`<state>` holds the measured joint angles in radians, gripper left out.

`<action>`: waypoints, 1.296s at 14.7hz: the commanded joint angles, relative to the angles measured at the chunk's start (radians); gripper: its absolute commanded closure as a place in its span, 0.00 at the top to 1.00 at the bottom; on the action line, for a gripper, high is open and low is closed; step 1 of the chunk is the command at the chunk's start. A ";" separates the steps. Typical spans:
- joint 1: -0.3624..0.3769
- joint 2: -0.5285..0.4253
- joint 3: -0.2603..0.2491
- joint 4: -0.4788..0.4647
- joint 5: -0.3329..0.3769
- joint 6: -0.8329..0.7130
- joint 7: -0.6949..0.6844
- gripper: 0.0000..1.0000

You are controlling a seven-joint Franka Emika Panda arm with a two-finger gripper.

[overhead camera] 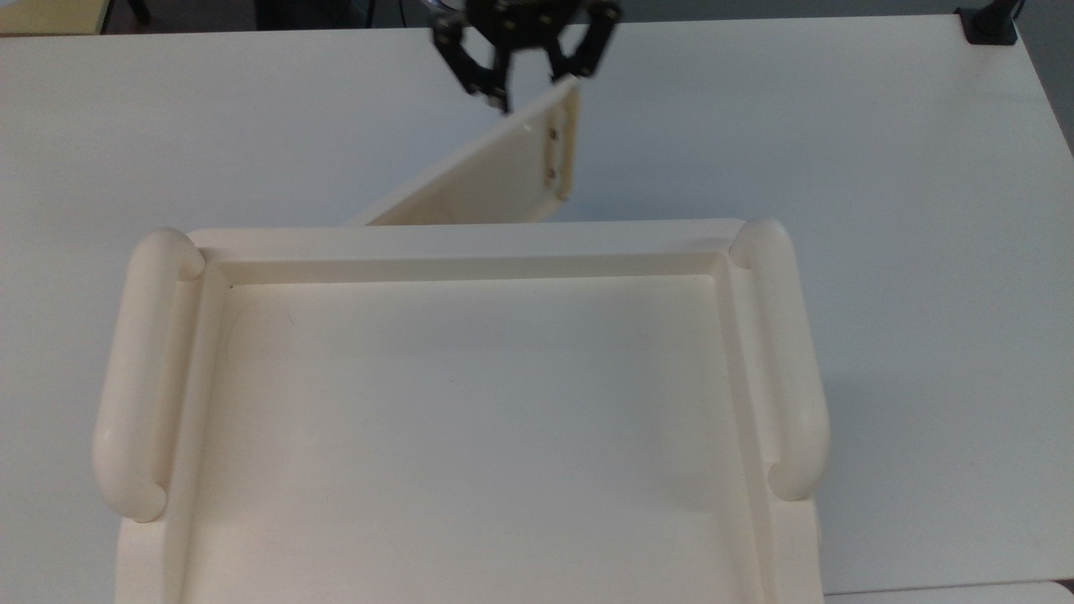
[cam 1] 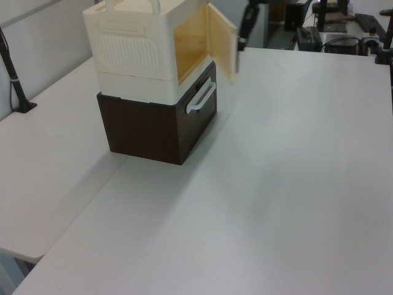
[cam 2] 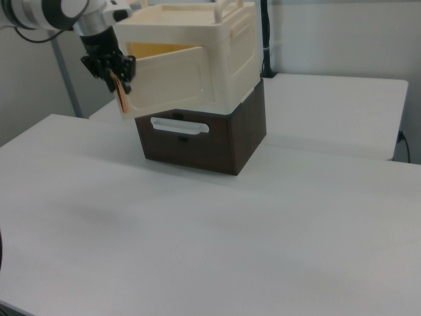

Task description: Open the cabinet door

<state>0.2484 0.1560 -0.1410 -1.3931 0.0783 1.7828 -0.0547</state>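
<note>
The cabinet door [overhead camera: 495, 172] stands swung out from the cream cabinet [cam 1: 132, 49], hinged toward the top view's left. Two small screw holes sit near its free edge. My gripper [overhead camera: 530, 82] is at that free edge, far from the cabinet front, and partly open and opening there. In the left view the door [cam 1: 221, 38] angles away from the yellowish opening [cam 1: 191, 37], with the gripper [cam 1: 242, 42] just right of its edge. In the right view the gripper [cam 2: 116, 77] is at the left end of the door [cam 2: 168, 80], above an orange strip [cam 2: 122, 99].
The cream cabinet sits on a dark brown drawer unit [cam 1: 156, 126] with a white bar handle [cam 1: 201, 97]. Its top is a recessed tray with rounded side rails [overhead camera: 784, 361]. The white table [cam 1: 288, 184] spreads wide around it. A black clamp post [cam 1: 15, 86] stands at the left view's left.
</note>
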 commanded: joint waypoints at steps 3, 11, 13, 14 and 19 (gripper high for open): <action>-0.191 -0.099 -0.008 -0.138 -0.018 -0.111 -0.073 1.00; -0.285 -0.174 -0.022 -0.185 -0.158 -0.181 -0.141 1.00; -0.299 -0.202 -0.025 -0.188 -0.155 -0.218 -0.168 1.00; -0.297 -0.208 -0.025 -0.188 -0.153 -0.241 -0.156 1.00; -0.299 -0.182 -0.022 -0.166 -0.146 -0.246 -0.154 1.00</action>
